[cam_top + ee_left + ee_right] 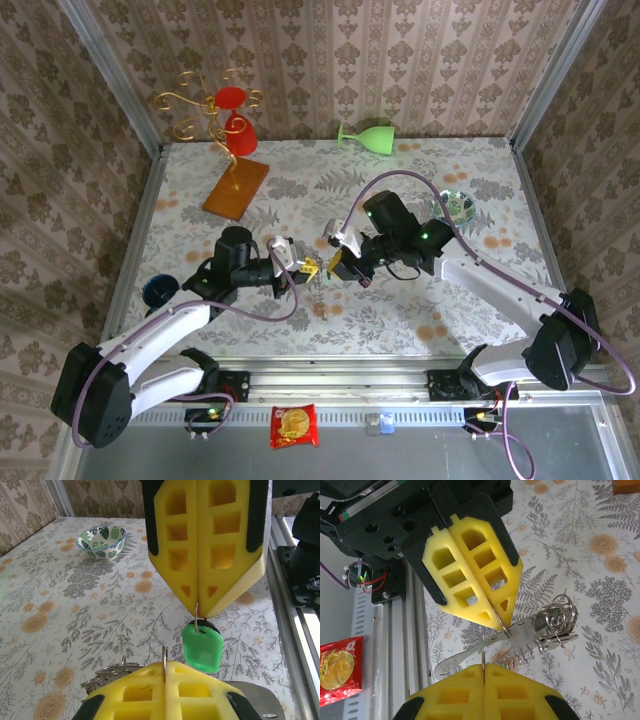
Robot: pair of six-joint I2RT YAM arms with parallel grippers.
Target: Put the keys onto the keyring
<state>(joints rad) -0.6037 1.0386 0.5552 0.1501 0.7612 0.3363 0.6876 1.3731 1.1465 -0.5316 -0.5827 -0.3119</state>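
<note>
My right gripper (198, 611) is shut on a thin wire ring. The green-headed key (202, 650) hangs from that ring, above the table. A dark head (209, 625) peeks out just behind it. My left gripper (164, 666) is shut on a small split ring (506, 630), seen edge-on. Below it hangs a silver metal strip (470, 652) carrying a bunch of split rings (556, 619). From above, the left gripper (303, 266) and the right gripper (333, 262) meet tip to tip over the table's middle. The large oval loop keyring is out of view.
A patterned bowl (455, 205) sits at the right. A green goblet (368, 135) lies at the back. A gold stand with a red goblet (235, 120) rises from a brown board (237, 187). A red snack packet (295, 425) lies by the front rail.
</note>
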